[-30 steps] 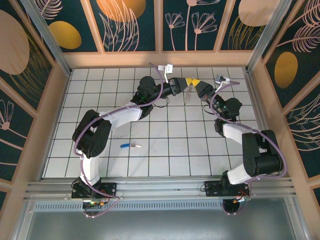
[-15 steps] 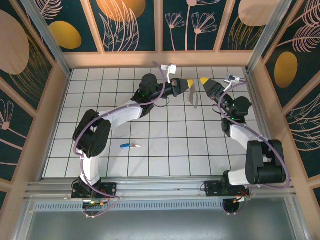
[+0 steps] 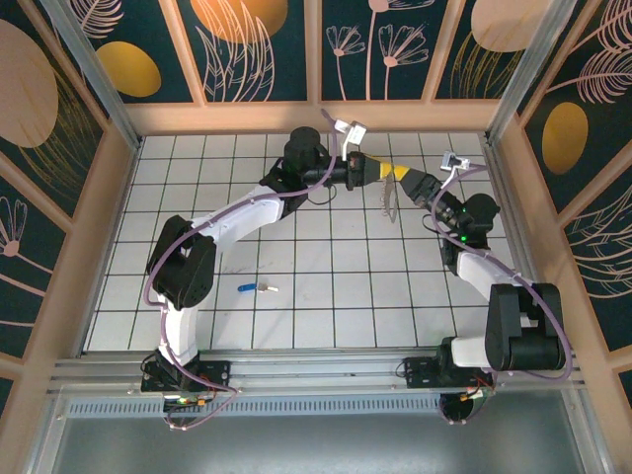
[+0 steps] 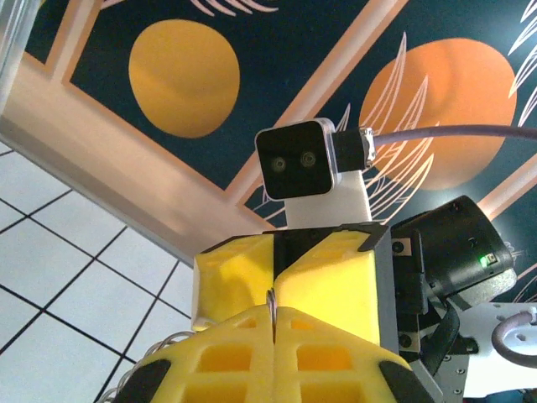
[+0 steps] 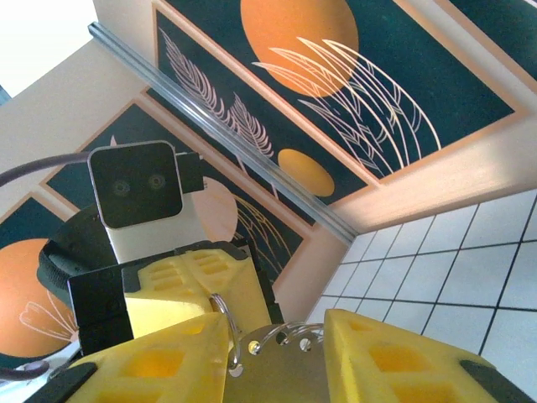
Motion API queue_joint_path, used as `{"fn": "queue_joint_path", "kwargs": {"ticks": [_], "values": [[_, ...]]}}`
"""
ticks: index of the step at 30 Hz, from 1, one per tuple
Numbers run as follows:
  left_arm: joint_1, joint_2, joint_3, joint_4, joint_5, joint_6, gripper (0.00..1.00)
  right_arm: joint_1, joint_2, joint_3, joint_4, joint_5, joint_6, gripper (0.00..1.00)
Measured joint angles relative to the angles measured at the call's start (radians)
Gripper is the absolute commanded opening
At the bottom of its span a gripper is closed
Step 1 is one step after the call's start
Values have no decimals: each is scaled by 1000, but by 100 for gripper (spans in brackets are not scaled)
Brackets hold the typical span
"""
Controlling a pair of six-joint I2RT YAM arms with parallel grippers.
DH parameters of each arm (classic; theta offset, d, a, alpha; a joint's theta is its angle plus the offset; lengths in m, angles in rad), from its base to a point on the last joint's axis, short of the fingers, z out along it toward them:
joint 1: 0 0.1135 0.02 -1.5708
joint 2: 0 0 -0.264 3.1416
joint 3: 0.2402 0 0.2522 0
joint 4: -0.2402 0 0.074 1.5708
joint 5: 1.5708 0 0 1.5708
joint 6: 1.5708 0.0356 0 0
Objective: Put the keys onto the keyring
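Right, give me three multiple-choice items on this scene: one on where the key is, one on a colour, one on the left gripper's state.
1. Where is the key?
A. Lying on the tiled table, well away from the keyring
B. Held in the right gripper
C. Threaded on the keyring

2. What colour is the key's head?
A. Red
B. Blue
C. Green

3. What state is the left gripper in?
A. Wide open
B. Shut on the keyring's thin metal ring
C. Shut on the key

Answers:
1 A: the top view shows the key flat on the tiles, while the keyring hangs further back.
2 B: the head is bright blue against the white tiles.
3 B: the left wrist view shows its yellow fingers together, with the ring caught in the seam.
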Motion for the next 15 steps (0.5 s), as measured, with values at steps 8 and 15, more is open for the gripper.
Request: {"fn": "queue_joint_path", "kwargs": {"ticks": [8,15], "values": [[0,13,0,-32,27,13,0,-9,-8,-11,8,-23,3,32],[0,14,6,-34,42,12,0,-8,-7,-11,42,-30,23,27]]}}
